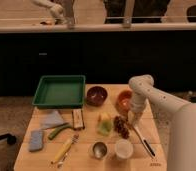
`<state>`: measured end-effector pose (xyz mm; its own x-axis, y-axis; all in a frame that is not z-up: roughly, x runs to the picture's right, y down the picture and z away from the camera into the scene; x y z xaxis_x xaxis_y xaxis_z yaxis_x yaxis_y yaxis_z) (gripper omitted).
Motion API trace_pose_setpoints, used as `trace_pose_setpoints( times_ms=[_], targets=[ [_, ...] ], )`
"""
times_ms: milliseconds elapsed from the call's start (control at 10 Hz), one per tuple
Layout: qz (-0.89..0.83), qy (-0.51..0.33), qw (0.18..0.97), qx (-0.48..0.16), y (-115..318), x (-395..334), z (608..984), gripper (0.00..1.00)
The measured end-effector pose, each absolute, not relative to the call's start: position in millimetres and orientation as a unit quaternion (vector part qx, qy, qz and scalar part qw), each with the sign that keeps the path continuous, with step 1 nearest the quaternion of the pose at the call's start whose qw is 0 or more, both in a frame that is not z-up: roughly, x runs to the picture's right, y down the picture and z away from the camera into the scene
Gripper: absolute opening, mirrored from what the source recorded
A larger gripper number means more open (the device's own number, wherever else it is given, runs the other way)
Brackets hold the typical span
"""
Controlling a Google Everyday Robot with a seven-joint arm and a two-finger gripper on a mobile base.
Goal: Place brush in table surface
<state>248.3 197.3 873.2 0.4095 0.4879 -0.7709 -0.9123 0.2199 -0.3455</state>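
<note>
The brush [143,140] lies slanted on the light tan wooden table surface [86,161] at the right. Its pale half points toward the orange bowl and its black half toward the table's front edge. My gripper [132,119] hangs from the white arm [141,86], which comes in from the right. It sits just at or above the brush's pale upper end, beside the grapes. Whether it touches the brush is unclear.
A green tray [58,91] stands at the back left, with a dark red bowl [96,95] and an orange bowl [123,101] beside it. Grapes [121,126], a yellow-green fruit [105,123], a white cup [123,148], a metal cup [99,149], a yellow-handled utensil [63,149], a pale block with dark edges [78,118] and a blue sponge [36,140] crowd the table.
</note>
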Motion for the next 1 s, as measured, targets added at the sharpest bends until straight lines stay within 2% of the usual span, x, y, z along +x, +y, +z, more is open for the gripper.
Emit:
trace_pose_setpoints(
  times_ms=[300,600,800,1000],
  targets=[
    [0.476,0.262,0.735,-0.405,197.6,248.5,873.3,0.13],
    [0.476,0.262,0.735,-0.405,197.9,248.5,873.5,0.42],
    [0.476,0.263,0.735,-0.405,198.0,248.6,873.5,0.64],
    [0.476,0.263,0.735,-0.405,198.2,248.9,873.6,0.78]
  ],
)
